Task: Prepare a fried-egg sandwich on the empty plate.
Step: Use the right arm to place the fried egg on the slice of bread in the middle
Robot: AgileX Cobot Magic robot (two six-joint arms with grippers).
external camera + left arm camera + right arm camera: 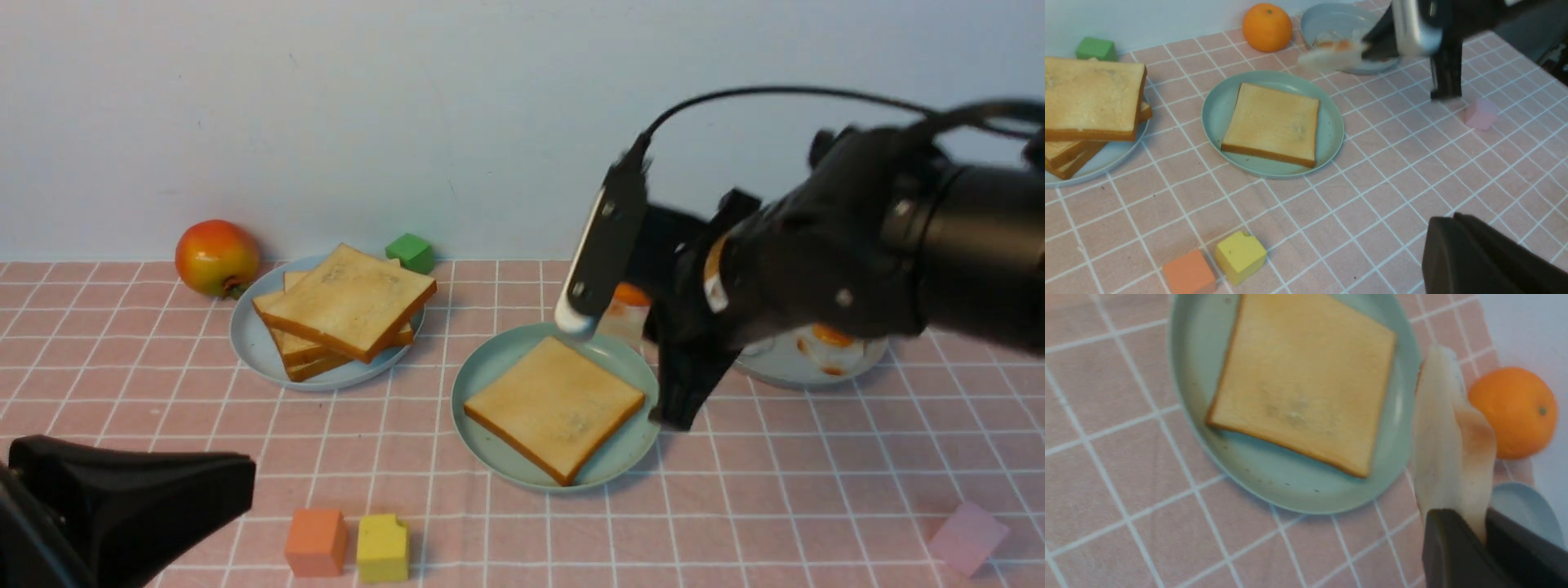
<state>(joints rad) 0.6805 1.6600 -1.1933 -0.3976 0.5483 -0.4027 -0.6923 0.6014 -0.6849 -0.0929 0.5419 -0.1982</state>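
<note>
The mint-green plate sits mid-table with one golden toast slice on it. It also shows in the right wrist view. My right gripper is shut on the edge of a white fried egg and holds it in the air just beside the plate's rim. The egg is blurred in the left wrist view. A stack of toast slices lies on the pale blue plate at the left. My left gripper is shut and empty, raised at the near left.
A grey-blue plate with another egg stands at the right. An orange lies behind the mint plate. There are also a red-yellow fruit and green, orange, yellow and pink cubes.
</note>
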